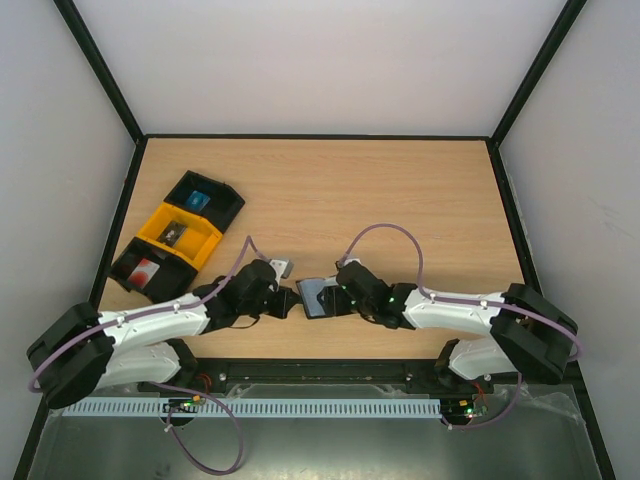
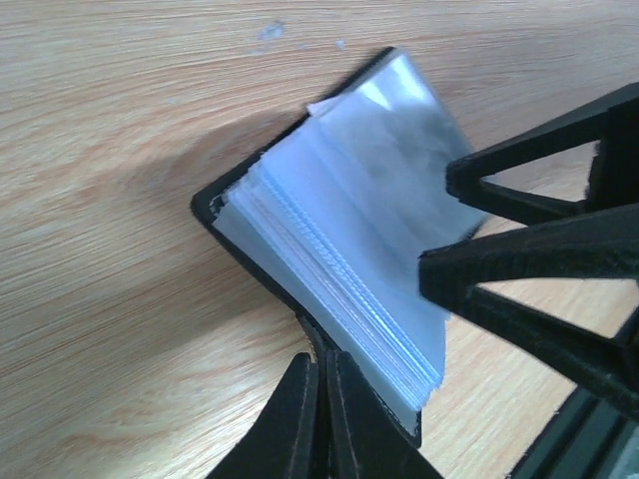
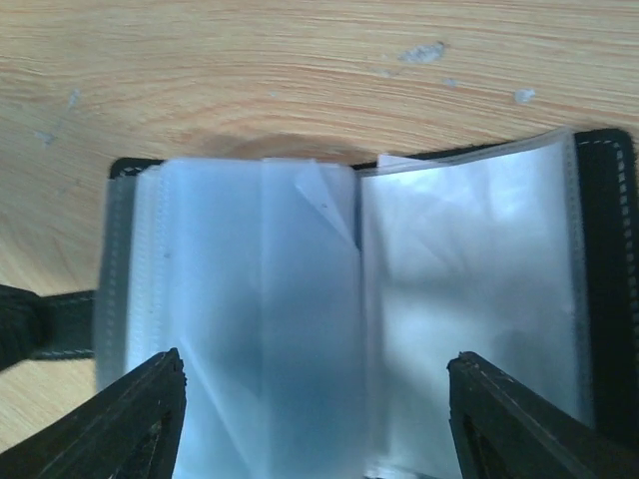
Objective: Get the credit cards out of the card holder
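A pale wooden table [image 1: 400, 200] sits between white walls. From above, three trays [image 1: 212, 235] at the table's left edge hold a blue card [image 1: 197, 200], a dark grey card [image 1: 172, 234] and a red card [image 1: 145, 268]. The card holder [image 1: 316, 297] lies near the middle of the near edge, between the left claw [image 1: 291, 301] and the right claw [image 1: 337, 290].

At the left wrist, the card holder [image 2: 329, 230] lies open with its clear sleeves [image 2: 349, 259] fanned. The left claw [image 2: 321, 399] is pinched almost closed on its black side tab.

At the right wrist, the right claw [image 3: 315, 364] is spread wide over the open card holder [image 3: 599, 299], gripping nothing. Its side tab [image 3: 70, 324] reaches left.
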Robot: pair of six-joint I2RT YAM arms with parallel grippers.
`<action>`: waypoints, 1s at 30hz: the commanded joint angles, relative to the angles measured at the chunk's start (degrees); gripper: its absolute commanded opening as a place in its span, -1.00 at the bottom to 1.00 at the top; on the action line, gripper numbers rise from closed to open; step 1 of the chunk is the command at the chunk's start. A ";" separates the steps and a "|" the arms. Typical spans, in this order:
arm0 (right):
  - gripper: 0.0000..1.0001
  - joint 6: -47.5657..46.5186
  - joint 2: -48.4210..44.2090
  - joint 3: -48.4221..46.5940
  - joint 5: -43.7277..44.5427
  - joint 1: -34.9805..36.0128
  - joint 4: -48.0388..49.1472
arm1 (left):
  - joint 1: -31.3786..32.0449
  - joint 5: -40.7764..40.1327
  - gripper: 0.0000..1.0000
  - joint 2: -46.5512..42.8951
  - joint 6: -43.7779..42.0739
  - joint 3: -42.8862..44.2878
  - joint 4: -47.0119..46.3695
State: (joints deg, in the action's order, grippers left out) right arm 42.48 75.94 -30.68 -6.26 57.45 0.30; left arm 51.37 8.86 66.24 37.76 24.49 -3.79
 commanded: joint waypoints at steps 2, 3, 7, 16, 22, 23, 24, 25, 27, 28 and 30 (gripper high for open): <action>0.29 1.53 0.54 0.88 4.52 0.29 0.86 | 0.17 -4.79 -0.95 -3.85 -0.18 0.32 4.03; 0.23 2.17 1.31 0.97 5.09 0.32 0.97 | 0.15 -5.10 -0.95 -4.29 -0.11 0.30 4.12; 0.02 5.92 2.01 3.47 6.80 0.29 2.38 | 0.06 -6.61 -0.95 -3.79 0.14 1.03 5.38; -0.10 13.85 -5.17 11.71 5.62 0.40 4.06 | 0.01 -8.12 -0.89 -1.49 0.09 2.12 5.99; -0.03 8.26 -10.89 7.43 4.34 0.39 0.93 | -0.02 -6.26 -0.91 -1.10 -0.25 2.13 4.88; 0.00 7.57 -11.10 6.38 4.67 0.43 0.37 | -0.04 -6.17 -0.92 -1.18 -0.30 2.04 4.82; 0.02 7.00 -11.09 5.68 4.76 0.39 0.48 | 0.01 -6.06 -0.92 -1.32 -0.24 2.03 4.72; 0.04 6.41 -10.89 5.25 4.51 0.40 0.99 | 0.00 -5.93 -0.92 -1.38 -0.20 1.93 4.67; 0.10 5.87 -9.38 4.26 3.50 0.38 2.27 | 0.00 -5.96 -0.93 -1.62 -0.02 1.88 4.67; 0.13 5.58 -8.16 3.73 2.80 0.38 2.67 | 0.04 -5.96 -0.93 -1.68 0.07 1.84 4.63; 0.17 5.15 -5.45 2.36 1.18 0.45 3.27 | 0.00 -5.80 -0.94 -1.64 0.16 1.86 4.46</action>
State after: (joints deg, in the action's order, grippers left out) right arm 50.02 66.83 -25.61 -3.25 57.45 3.22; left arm 51.35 2.57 64.82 37.91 25.12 1.65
